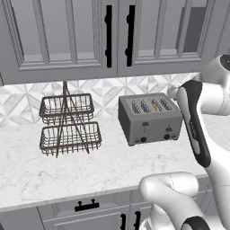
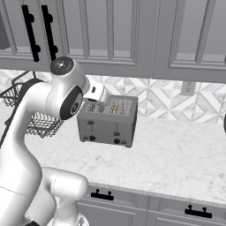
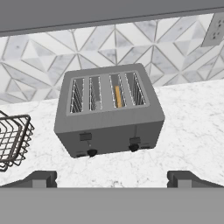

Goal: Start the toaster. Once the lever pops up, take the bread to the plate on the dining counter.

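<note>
One toaster [image 3: 109,111] on the worktop [image 1: 90,166]: four slots, two levers, two knobs. One bread [image 3: 117,96] stands in its third slot. Gripper [image 3: 112,178] above it, fingers spread, empty. One two-tier basket [image 1: 68,123] left of it.

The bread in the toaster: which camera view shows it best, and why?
The hand view: it looks down into the toaster, showing the bread in the third slot. Both base views show it only as a small golden sliver.
</note>
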{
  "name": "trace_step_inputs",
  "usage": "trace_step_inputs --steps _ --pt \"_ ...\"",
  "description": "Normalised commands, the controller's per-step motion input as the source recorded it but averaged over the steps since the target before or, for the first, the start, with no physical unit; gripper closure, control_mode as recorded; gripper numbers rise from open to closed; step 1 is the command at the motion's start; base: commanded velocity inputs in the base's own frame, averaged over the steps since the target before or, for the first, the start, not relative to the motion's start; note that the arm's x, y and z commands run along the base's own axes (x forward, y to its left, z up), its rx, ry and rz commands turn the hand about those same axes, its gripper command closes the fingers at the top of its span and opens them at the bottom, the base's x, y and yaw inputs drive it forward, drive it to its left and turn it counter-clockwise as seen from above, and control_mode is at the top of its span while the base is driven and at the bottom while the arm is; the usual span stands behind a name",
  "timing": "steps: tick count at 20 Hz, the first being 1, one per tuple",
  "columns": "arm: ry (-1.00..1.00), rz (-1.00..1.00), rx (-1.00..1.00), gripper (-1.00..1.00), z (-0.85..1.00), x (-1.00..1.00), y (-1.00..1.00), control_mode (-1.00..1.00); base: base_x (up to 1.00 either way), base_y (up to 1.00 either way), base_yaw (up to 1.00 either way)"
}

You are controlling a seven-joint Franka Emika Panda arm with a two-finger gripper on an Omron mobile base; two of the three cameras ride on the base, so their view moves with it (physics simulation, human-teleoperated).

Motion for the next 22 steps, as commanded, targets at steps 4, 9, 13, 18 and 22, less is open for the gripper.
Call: trace_step_inputs --steps 4,9,13,18,22 --pt "0.0 0.0 0.0 -1.0 0.0 0.0 0.0 -1.0 0.0 0.0 0.0" --pt "0.0 0.0 0.0 -1.0 0.0 0.0 0.0 -1.0 0.0 0.0 0.0" --pt "0.0 0.0 0.0 -1.0 0.0 0.0 0.0 -1.0 0.0 0.0 0.0" --pt "0.0 0.0 0.0 -1.0 0.0 0.0 0.0 -1.0 0.0 0.0 0.0" --pt "0.0 0.0 0.0 -1.0 0.0 0.0 0.0 -1.0 0.0 0.0 0.0"
